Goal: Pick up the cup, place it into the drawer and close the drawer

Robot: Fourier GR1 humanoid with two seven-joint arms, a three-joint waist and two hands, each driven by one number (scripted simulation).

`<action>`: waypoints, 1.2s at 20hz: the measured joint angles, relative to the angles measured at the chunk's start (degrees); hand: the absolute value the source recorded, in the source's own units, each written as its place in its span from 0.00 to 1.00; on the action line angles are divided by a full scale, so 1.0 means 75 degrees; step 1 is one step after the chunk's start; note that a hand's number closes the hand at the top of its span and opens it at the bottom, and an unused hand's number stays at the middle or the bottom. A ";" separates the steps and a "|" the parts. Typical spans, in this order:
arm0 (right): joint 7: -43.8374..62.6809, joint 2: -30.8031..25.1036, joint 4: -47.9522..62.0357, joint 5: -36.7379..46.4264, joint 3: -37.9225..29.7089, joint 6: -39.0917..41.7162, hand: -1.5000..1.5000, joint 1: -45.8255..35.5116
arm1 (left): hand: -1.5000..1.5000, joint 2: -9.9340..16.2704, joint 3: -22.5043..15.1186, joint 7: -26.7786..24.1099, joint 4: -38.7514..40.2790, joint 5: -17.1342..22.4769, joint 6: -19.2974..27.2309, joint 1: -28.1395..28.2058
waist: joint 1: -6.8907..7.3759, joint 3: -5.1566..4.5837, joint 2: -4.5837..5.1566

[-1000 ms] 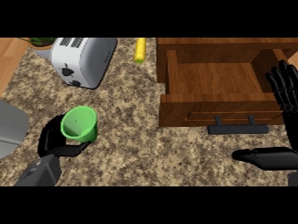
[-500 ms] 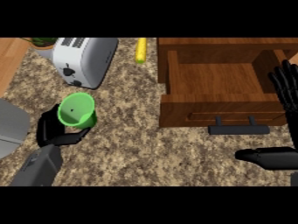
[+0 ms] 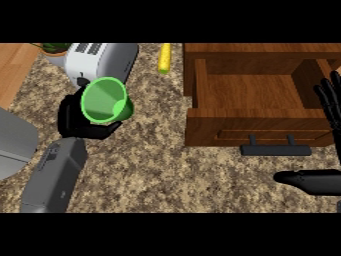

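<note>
- The left robot hand [image 3: 81,125] is mostly hidden behind the green cup [image 3: 106,100]. Its fingers curl around the cup.
- The cup is held up over the left part of the speckled surface [image 3: 165,170], just in front of the toaster [image 3: 99,60]. Its open mouth faces up.
- The right robot hand [image 3: 340,107] rests at the right edge, fingers straight and spread. It is partly cut off.
- The drawer [image 3: 258,100] sits open at the back right, with nothing in it. Its dark handle [image 3: 275,149] sticks out in front.
- A yellow thing [image 3: 165,57] lies at the back edge, hard to make out.
- Since a second ago, the cup has gone up and toward the toaster. The right robot hand has stayed put.
</note>
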 measured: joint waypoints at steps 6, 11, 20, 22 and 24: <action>0.0054 -0.0068 -0.0075 -0.0117 -0.0092 0.0098 0.00 0.0097 | 1.00 -0.0506 -0.0590 0.1405 -0.1691 -0.0099 0.0813 -0.0460 | 0.0018 0.0002 -0.0010; -0.0003 -0.0081 0.0062 -0.0116 -0.0159 0.0089 0.00 0.0008 | 1.00 -0.0749 -0.1300 0.2692 -0.2603 -0.0004 0.1725 -0.1187 | -0.0028 -0.0001 0.0007; -0.0217 -0.0023 -0.0015 -0.0081 -0.0130 0.0170 0.00 0.0192 | 1.00 -0.0843 -0.1960 0.4017 -0.2230 -0.0103 0.3053 -0.2933 | -0.0133 -0.0004 0.0049; -0.0246 0.0000 0.0048 -0.0074 -0.0110 0.0167 0.00 0.0135 | 1.00 -0.0847 -0.2150 0.4139 -0.1852 0.0036 0.3409 -0.3389 | -0.0174 -0.0003 0.0059; -0.0149 0.0002 0.0069 -0.0077 -0.0095 0.0147 0.00 0.0041 | 1.00 -0.0850 -0.2209 0.4304 -0.1523 0.0239 0.3579 -0.3743 | -0.0183 -0.0004 0.0063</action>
